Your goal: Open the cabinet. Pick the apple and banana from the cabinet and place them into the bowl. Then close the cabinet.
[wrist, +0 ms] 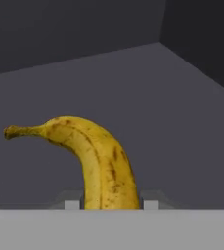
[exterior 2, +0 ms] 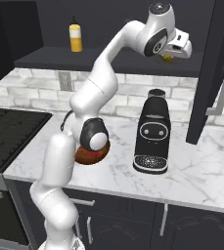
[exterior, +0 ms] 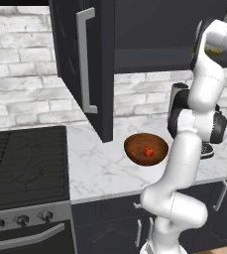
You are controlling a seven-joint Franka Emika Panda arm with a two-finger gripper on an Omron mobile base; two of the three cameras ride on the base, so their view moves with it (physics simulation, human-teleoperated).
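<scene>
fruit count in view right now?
2: the apple lies in the bowl on the counter; the banana sits on the cabinet shelf, clamped by the hand. More could be hidden.

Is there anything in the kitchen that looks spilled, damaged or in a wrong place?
Nothing stands out. The apple lies in the bowl, the banana sits between the jaws on the cabinet shelf, the bottle and the coffee machine stand upright. The counter shows no spill.

No legible text, labels, brands or nos. on anything.
</scene>
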